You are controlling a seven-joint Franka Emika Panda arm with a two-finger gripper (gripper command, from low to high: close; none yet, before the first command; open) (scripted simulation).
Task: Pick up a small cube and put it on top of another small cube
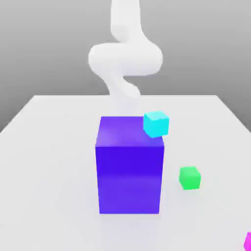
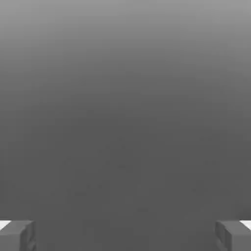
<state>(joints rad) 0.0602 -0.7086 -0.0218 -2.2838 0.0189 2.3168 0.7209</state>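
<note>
Grey fingertips [image 2: 17,235] wide apart in hand view; ext: pink cube [image 1: 248,241]

On the tabletop [image 1: 49,147] 1 big block [image 1: 129,171] stands near the middle. Behind it, toward the far edge, rises the arm [image 1: 125,59]. 3 lesser cubes lie toward the exterior view's right. The corner cube [image 1: 156,123] sits at the block's far top corner on that side, overlapping it; whether it rests on the block cannot be told. The middle cube [image 1: 189,177] lies on the tabletop beside the block's near half, apart from it. The small cube [image 1: 248,241] lies nearest of all, well apart from the block, before and to the right of the middle cube.
</note>
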